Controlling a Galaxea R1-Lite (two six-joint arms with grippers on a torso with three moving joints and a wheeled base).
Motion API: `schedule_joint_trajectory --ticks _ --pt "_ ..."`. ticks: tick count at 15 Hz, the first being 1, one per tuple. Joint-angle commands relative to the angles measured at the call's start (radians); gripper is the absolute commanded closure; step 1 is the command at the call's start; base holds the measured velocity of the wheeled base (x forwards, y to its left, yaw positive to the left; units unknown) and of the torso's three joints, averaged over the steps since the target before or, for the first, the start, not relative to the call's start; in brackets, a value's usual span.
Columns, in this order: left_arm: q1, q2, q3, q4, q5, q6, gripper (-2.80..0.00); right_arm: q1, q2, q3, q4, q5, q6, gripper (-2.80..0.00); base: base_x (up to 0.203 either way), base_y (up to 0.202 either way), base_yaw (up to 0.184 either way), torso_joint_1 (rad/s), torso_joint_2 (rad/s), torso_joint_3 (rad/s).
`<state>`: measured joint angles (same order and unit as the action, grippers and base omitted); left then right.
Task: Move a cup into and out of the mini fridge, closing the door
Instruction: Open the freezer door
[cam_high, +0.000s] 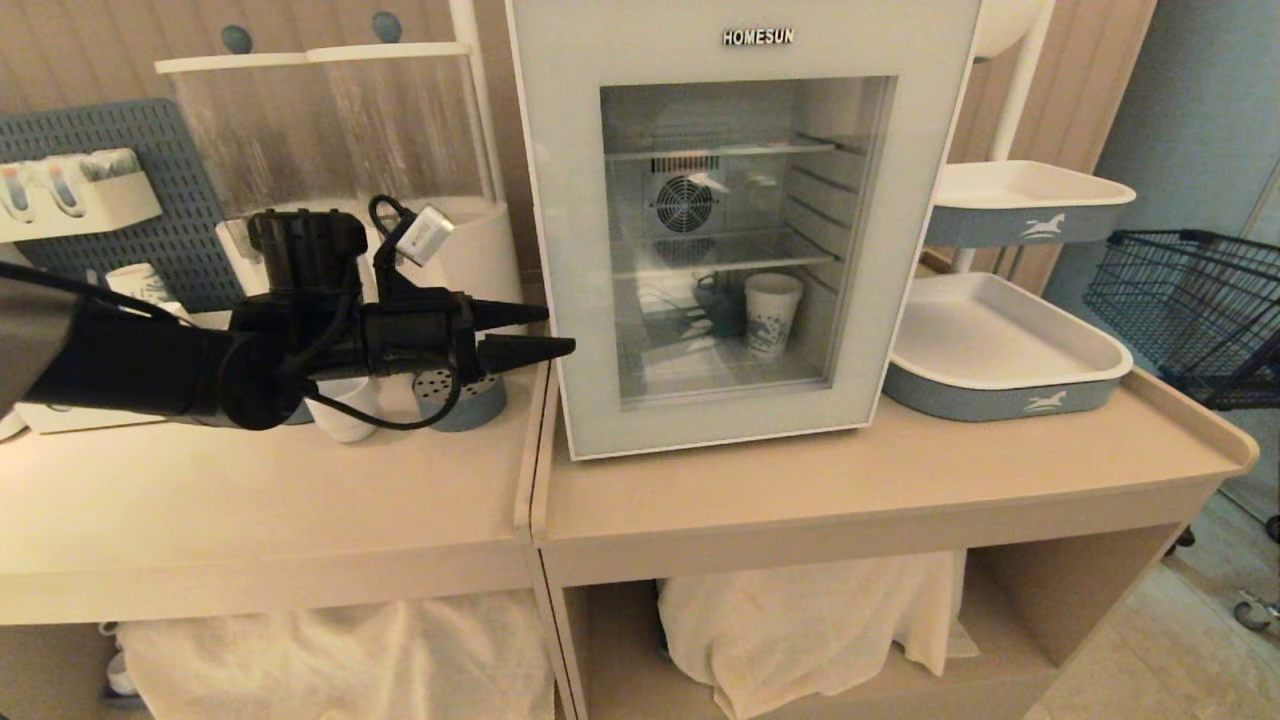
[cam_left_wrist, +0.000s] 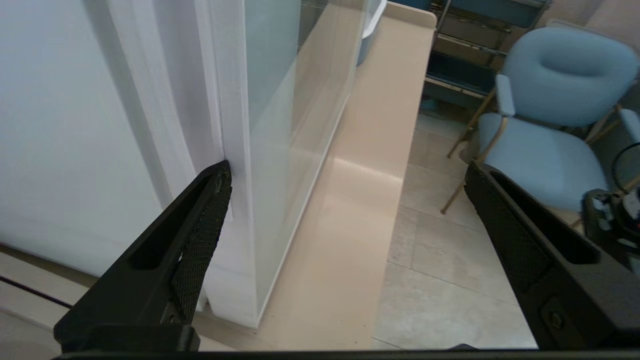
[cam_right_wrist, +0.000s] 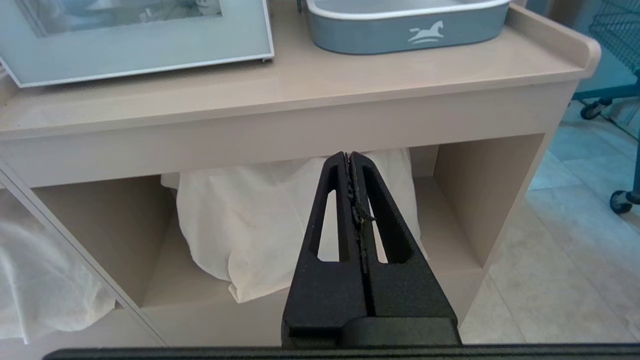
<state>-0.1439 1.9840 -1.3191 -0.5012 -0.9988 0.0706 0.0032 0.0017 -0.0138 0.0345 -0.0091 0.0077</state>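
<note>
Left end effector (cam_high: 538, 331) reaches in level from the left of the head view, its two black fingers (cam_high: 510, 313) spread wide and gripping nothing, tips at the left front edge of the mini fridge (cam_high: 745, 230). Seen from the left wrist, one finger (cam_left_wrist: 200, 235) lies against the white corner where the door (cam_left_wrist: 280, 130) meets the cabinet side, while the other hangs out over the floor in front of the surface (cam_left_wrist: 350, 210). The door (cam_high: 900, 250), a pale frame around a large glass window with "HOMESUN" lettering at the top, sits closed against the cabinet.

Behind the glass, a paper cup (cam_high: 772, 314) with a blue pattern stands on the fridge floor, under two wire shelves and a rear fan (cam_high: 685, 204). The cup (cam_high: 340, 410), small and white, sits outside on the neighbouring surface (cam_high: 260, 500) to the left, largely hidden beneath the left arm and just beside a blue-grey perforated base.

Right end effector (cam_right_wrist: 353, 162) is clenched with nothing between its fingers, held low before the open shelf under the surface, where a white cloth (cam_right_wrist: 250, 225) lies bundled. Two grey-and-white trays (cam_high: 1000, 350) stand to the fridge's right, one above the other.
</note>
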Motion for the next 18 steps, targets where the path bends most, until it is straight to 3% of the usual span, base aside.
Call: schedule_joint_trajectory --ticks 1,6,10,13,18 --pt "0.010 0.001 -0.003 -0.010 0.005 0.000 -2.80 0.000 0.001 -0.002 0.001 0.000 0.000 0.00 0.000 0.000 0.000 0.000 0.00 0.000" --pt "0.012 0.025 -0.018 -0.010 0.044 0.006 -2.80 0.000 0.001 -0.002 0.001 0.000 -0.001 0.00 0.000 0.000 0.000 0.000 0.00 0.000" --pt "0.012 0.020 -0.015 -0.010 0.039 -0.004 -2.80 0.000 0.000 -0.002 0.002 0.000 -0.001 0.00 0.000 0.000 0.000 0.000 0.00 0.000" --pt "0.009 -0.014 -0.005 -0.008 0.023 -0.066 -2.80 0.000 0.001 -0.002 0.004 0.000 -0.002 0.00 0.000 0.000 0.000 0.000 0.00 0.000" --pt "0.007 -0.040 0.021 -0.010 -0.007 -0.074 -2.80 0.000 0.000 -0.005 0.013 0.001 -0.002 0.00 0.000 0.000 0.000 0.000 0.00 0.000"
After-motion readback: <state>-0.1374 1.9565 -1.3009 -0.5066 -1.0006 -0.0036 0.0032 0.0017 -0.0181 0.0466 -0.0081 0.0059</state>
